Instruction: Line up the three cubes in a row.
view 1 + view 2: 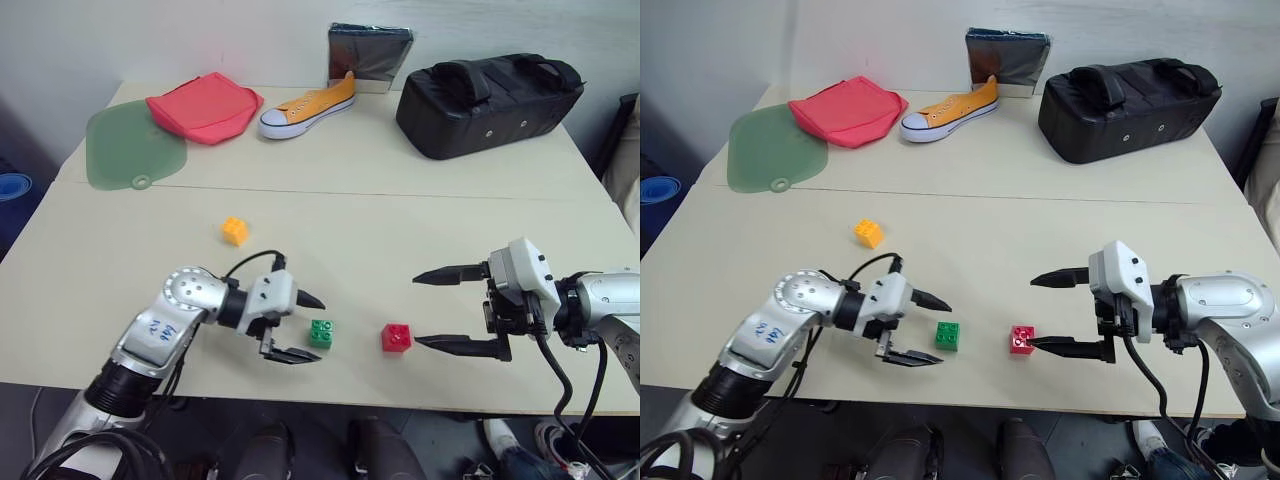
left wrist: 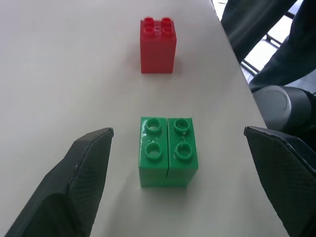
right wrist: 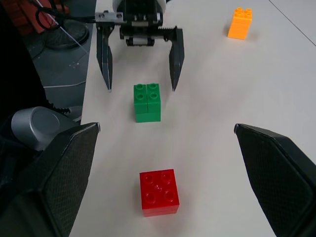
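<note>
left eye view: both pincers wide, left pincer [image 1: 298, 328] w/ green cube [image 1: 322, 333] just beside, red cube [image 1: 396, 338] near right pincer [image 1: 448, 309], yellow cube [image 1: 234, 230] farther back on bench [image 1: 400, 210]. a finger could bump green crooked.

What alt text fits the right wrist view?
A red cube sits on the table between the right gripper's open fingers, with a green cube beyond it by the open left gripper and a yellow-orange cube farther off.

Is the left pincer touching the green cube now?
Apart. In the left wrist view, bare table shows between the green cube and each finger of the open left pincer. The right wrist view shows the same gaps.
</note>
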`<control>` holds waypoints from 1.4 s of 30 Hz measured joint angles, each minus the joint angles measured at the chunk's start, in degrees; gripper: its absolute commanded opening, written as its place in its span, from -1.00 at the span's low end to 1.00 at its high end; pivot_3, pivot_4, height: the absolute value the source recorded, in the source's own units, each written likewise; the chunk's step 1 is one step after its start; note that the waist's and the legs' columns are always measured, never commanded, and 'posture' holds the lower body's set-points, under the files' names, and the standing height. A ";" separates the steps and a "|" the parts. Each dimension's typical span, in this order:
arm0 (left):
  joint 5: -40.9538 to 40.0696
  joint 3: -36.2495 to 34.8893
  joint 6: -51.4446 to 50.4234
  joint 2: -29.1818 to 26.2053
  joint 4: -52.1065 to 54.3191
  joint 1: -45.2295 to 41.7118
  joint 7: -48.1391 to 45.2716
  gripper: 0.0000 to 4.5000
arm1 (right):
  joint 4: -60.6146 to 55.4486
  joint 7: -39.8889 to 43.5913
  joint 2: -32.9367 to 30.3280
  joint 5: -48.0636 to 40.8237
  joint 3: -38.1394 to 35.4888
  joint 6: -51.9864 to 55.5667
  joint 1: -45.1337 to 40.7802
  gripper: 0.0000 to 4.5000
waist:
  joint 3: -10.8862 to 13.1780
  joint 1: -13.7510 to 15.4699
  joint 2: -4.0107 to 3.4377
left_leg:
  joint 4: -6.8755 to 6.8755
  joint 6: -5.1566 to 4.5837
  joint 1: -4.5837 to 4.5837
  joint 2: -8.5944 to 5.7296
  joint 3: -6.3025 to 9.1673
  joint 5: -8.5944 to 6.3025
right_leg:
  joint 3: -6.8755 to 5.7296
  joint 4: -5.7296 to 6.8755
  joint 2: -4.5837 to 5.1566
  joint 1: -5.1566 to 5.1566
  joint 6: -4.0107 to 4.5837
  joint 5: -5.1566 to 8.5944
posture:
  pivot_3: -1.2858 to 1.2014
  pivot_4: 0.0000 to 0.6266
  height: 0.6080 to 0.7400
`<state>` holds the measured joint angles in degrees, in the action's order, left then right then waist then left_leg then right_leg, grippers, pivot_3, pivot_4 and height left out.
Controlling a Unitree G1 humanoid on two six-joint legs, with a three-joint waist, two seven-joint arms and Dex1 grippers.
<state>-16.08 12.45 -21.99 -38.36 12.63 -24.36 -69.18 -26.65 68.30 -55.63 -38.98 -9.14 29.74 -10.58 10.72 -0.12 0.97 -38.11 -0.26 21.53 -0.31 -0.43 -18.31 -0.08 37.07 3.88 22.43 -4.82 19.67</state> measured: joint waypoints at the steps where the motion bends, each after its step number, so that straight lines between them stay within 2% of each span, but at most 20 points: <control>1: -0.54 -1.27 -0.01 -0.77 -0.14 -0.08 -0.14 0.98 | 0.12 0.04 0.02 0.07 0.07 -0.08 -0.13 1.00 | 0.00 -0.02 0.00 | 0.00 0.00 0.00 0.00 0.00 0.00 | 0.00 0.00 0.00 0.00 0.00 0.00 | 0.03 -0.52 1.00; 6: -3.52 -9.76 -2.98 -3.52 -0.42 2.63 2.98 0.98 | 1.04 0.54 0.73 0.55 1.40 -1.07 -1.86 1.00 | 0.00 -0.27 0.00 | 0.03 -0.03 -0.01 0.01 -0.01 -0.02 | 0.02 -0.01 0.00 0.01 0.00 0.00 | 0.03 -0.52 1.00; 12: -6.24 -25.97 -5.64 -6.62 2.23 23.11 8.70 0.98 | 4.31 1.30 2.09 0.50 2.40 -1.06 -5.53 1.00 | 0.00 -1.12 0.00 | 0.11 -0.06 -0.02 0.03 0.00 -0.04 | 0.00 -0.11 0.06 0.00 0.01 0.01 | 0.03 -0.52 1.00; 14: -6.11 -29.73 -5.07 -6.25 2.89 28.68 10.81 0.98 | 5.00 1.35 2.60 0.10 2.66 -0.76 -7.34 1.00 | 0.00 -1.15 0.00 | 0.11 -0.10 -0.03 0.01 0.00 -0.06 | -0.01 -0.10 0.12 -0.01 0.01 0.01 | 0.03 -0.52 1.00; 17: -5.71 -37.48 -3.88 -2.75 2.77 36.98 16.13 0.98 | 6.94 1.37 3.50 -1.39 2.70 0.63 -11.38 1.00 | 0.00 -1.24 0.00 | 0.14 -0.14 -0.06 0.01 0.02 -0.09 | -0.03 -0.10 0.15 -0.02 0.04 0.02 | 0.03 -0.52 1.00; 23: -6.25 -41.42 -2.89 -0.29 2.46 39.58 20.79 0.98 | 8.64 2.28 3.52 -1.99 2.93 1.64 -13.07 1.00 | 0.00 0.08 0.00 | 0.16 -0.18 -0.05 -0.02 0.05 -0.14 | -0.10 -0.19 0.23 -0.05 0.06 0.03 | 0.03 -0.52 1.00; 27: -7.29 -40.50 -4.73 -0.08 2.60 35.33 23.03 0.98 | 8.90 2.39 3.54 -1.90 3.07 1.64 -13.18 1.00 | 0.00 0.07 0.00 | 0.18 -0.18 -0.05 -0.02 0.05 -0.15 | -0.13 -0.18 0.23 -0.04 0.07 0.03 | 0.03 -0.52 1.00; 31: -7.02 -35.71 -10.68 -1.11 2.27 22.81 28.52 0.98 | 8.60 2.00 3.77 -1.85 3.15 1.65 -12.96 1.00 | -0.01 0.03 0.01 | 0.17 -0.15 -0.04 -0.04 0.08 -0.14 | -0.15 -0.13 0.23 -0.04 0.05 0.02 | 0.03 -0.52 1.00; 33: -5.95 -31.51 -14.27 -0.83 0.02 13.41 32.50 0.98 | 8.27 1.25 4.18 -1.84 3.21 1.69 -12.47 1.00 | -0.01 0.03 0.01 | 0.17 -0.03 0.00 -0.05 0.07 -0.07 | -0.16 -0.11 0.21 0.01 0.02 0.01 | 0.03 -0.52 1.00; 34: -5.80 -31.02 -14.58 -0.75 -0.27 12.28 32.97 0.98 | 8.17 1.14 4.34 -1.84 3.21 1.69 -12.45 1.00 | -0.01 -0.07 0.01 | 0.17 0.02 0.01 -0.06 0.06 -0.04 | -0.15 -0.11 0.20 0.03 0.02 0.01 | 0.03 -0.52 1.00; 39: 0.38 -20.10 -13.73 2.64 -15.17 -3.16 36.35 0.98 | 6.93 -0.63 5.28 -1.69 3.87 1.70 -11.97 1.00 | -0.01 -0.08 0.02 | 0.08 0.19 0.03 -0.07 -0.05 0.07 | -0.12 -0.05 0.10 0.05 -0.01 -0.01 | 0.03 -0.52 1.00; 42: 3.47 -16.79 -12.40 4.51 -23.29 -8.71 37.94 0.98 | 6.46 -1.23 5.36 -1.71 3.93 1.72 -12.04 1.00 | 0.00 -0.03 0.03 | 0.06 0.19 0.05 -0.06 -0.06 0.07 | -0.11 -0.04 0.09 0.08 -0.02 -0.01 | 0.03 -0.52 1.00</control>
<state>-12.61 -4.34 -34.38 -33.84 -10.66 -33.08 -31.23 -20.19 67.07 -50.27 -40.69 -5.22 31.46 -22.62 10.72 -0.15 1.00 -38.05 -0.07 21.58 -0.37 -0.50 -18.24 -0.19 37.03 3.97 22.50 -4.84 19.66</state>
